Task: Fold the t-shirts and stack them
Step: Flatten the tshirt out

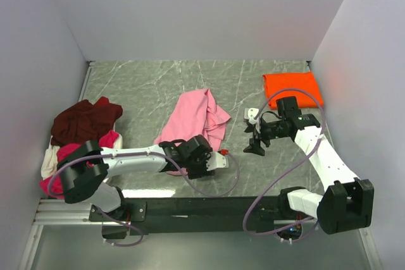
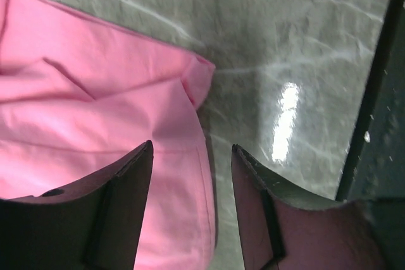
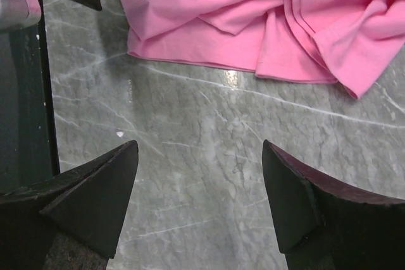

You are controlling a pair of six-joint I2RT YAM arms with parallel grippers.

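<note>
Currently pink t-shirt lies crumpled mid-table, layers bunched over each other. Left gripper sits low at near hem corner, jaws partly apart, one jaw over cloth, other over bare table; nothing pinched yet. Right gripper hangs over bare table just beside shirt, jaws wide, empty.

Risk: left jaws straddle very edge of hem, so closing may catch only sliver and slip off, or take single layer.

Risk: pulling one corner alone likely drags bunch instead of spreading it.

Orange t-shirt folded far right; unfolded pile far left.
</note>
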